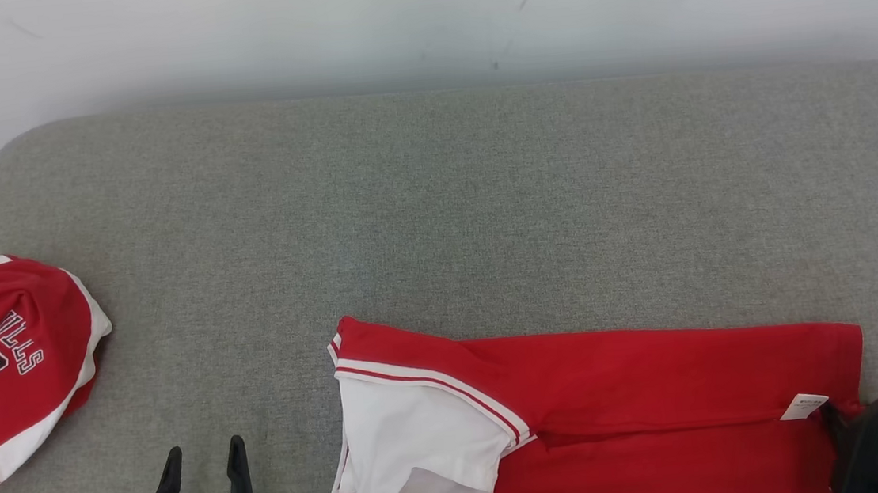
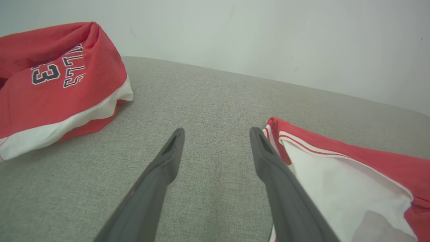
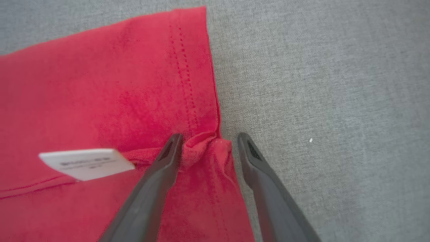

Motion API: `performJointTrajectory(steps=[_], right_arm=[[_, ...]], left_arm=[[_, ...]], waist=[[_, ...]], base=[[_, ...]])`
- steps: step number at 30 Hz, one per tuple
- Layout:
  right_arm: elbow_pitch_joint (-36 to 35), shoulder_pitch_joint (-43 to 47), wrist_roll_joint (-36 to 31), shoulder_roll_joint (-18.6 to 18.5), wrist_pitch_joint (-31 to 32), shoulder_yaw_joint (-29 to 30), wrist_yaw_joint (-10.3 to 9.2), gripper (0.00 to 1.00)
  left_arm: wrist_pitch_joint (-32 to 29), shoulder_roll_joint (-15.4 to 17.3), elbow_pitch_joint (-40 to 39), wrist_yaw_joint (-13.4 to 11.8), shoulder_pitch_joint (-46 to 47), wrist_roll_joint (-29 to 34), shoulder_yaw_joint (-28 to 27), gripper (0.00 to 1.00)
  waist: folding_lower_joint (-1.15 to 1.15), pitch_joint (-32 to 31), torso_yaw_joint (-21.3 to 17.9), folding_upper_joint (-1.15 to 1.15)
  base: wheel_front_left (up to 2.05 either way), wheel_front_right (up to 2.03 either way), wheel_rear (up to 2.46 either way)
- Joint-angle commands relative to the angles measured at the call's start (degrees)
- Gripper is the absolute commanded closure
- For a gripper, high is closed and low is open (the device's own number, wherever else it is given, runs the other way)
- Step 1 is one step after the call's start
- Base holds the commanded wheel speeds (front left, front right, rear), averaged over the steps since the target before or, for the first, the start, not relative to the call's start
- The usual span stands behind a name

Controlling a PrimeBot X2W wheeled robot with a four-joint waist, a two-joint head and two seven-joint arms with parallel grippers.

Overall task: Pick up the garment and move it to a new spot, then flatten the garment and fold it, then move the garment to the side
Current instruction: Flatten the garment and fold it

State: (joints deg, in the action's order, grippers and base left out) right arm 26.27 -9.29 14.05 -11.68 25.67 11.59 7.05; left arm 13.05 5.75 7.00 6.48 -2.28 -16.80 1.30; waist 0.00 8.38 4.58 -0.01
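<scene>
Head view: the red garment (image 1: 658, 386) lies spread at the grey bench's (image 1: 435, 199) near edge, right of centre; a crumpled red jersey (image 1: 12, 363) sits at the bench's left end. Over bare bench, the left gripper (image 1: 204, 448) has its jaws spread and empty. Toward the bench's right end, the right gripper (image 3: 210, 136) has its jaws spread astride a pucker of the garment's hem.

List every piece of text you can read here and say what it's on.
"23" on the bunched red garment.
"LLS" beside it, earlier letters hidden in a fold.
White tag on the flat red garment: print too blurred to read.
</scene>
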Motion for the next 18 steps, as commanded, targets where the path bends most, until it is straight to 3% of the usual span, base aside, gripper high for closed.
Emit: performJointTrajectory(steps=[1,4,5,7,12,18], right_arm=[[2.6,1.48,0.58,3.11,1.78,-2.78,0.78,0.51],[2.92,1.1,0.95,2.77,1.81,-3.71,0.78,0.54],[3.05,0.99,1.01,2.68,1.86,-4.14,0.78,0.63],[3.41,0.88,1.25,2.42,1.88,-4.5,0.77,1.0],[3.8,0.19,0.75,1.5,0.4,-3.72,0.71,1.0],[2.61,-1.45,0.07,0.66,-2.4,3.61,0.31,1.0]], left_arm=[[0.04,0.19,-0.2,-0.36,-0.04,-0.22,0.02,0.0],[-0.07,0.01,-0.21,-0.51,0.04,-0.3,0.32,0.0],[-0.1,-0.02,-0.21,-0.57,0.08,-0.38,0.38,0.0],[-0.16,-0.05,-0.14,-0.66,0.08,-0.49,0.52,0.0],[-0.17,-0.02,-0.06,-0.91,-0.09,-0.81,0.75,0.0],[0.03,0.2,-0.2,-1.03,-0.5,-1.29,0.66,0.0]], waist=[[0.0,-0.03,-0.01,0.01],[0.0,-0.15,0.04,0.01],[0.0,-0.19,0.08,0.01],[0.0,-0.28,0.17,0.01],[0.0,-0.32,0.38,0.01],[0.0,-0.19,0.13,0.01]], base=[[0.0,0.0,0.0],[0.0,0.0,0.0],[0.0,0.0,0.0],[0.0,0.0,0.0],[0.0,0.0,0.0],[0.0,0.0,0.0]])
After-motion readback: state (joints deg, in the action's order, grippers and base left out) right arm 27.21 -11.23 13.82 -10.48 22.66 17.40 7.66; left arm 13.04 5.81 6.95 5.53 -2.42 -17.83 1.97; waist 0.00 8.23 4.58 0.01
